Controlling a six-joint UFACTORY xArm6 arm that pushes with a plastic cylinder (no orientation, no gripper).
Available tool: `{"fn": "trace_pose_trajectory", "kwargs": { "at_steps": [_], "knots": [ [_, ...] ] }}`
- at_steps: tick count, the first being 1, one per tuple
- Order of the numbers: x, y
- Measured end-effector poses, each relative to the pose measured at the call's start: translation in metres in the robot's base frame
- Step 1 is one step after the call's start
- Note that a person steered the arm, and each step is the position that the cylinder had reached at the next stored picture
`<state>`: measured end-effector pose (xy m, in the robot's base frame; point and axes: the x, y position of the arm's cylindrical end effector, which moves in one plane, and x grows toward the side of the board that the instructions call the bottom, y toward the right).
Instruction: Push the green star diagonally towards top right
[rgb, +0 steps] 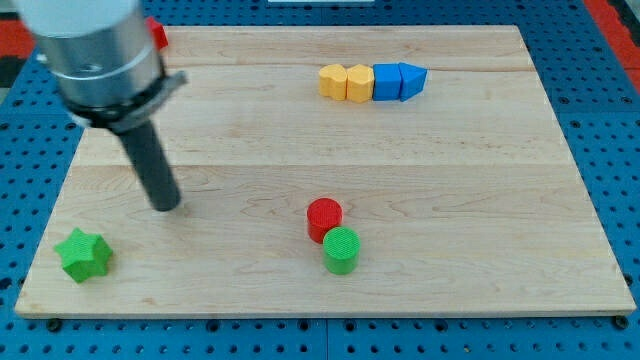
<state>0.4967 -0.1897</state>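
The green star (83, 254) lies near the board's bottom left corner. My tip (166, 205) is the lower end of the dark rod, resting on the wooden board up and to the right of the star, with a clear gap between them. The rod rises to the grey arm body at the view's top left.
A red cylinder (324, 218) touches a green cylinder (341, 250) at bottom centre. A row of two yellow blocks (346, 82), a blue cube (386, 82) and a blue triangular block (412, 80) sits at the top. A red block (157, 33) peeks out behind the arm.
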Motion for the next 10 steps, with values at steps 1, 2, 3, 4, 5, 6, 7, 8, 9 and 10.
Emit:
{"fn": "trace_pose_trajectory", "kwargs": {
  "at_steps": [1,2,3,4,5,6,7,8,9,10],
  "knots": [
    [0.0,-0.058],
    [0.022,-0.091],
    [0.062,-0.1],
    [0.078,-0.096],
    [0.078,-0.064],
    [0.077,-0.029],
    [0.075,0.0],
    [0.067,0.016],
    [0.058,0.027],
    [0.046,0.029]
  ]
}}
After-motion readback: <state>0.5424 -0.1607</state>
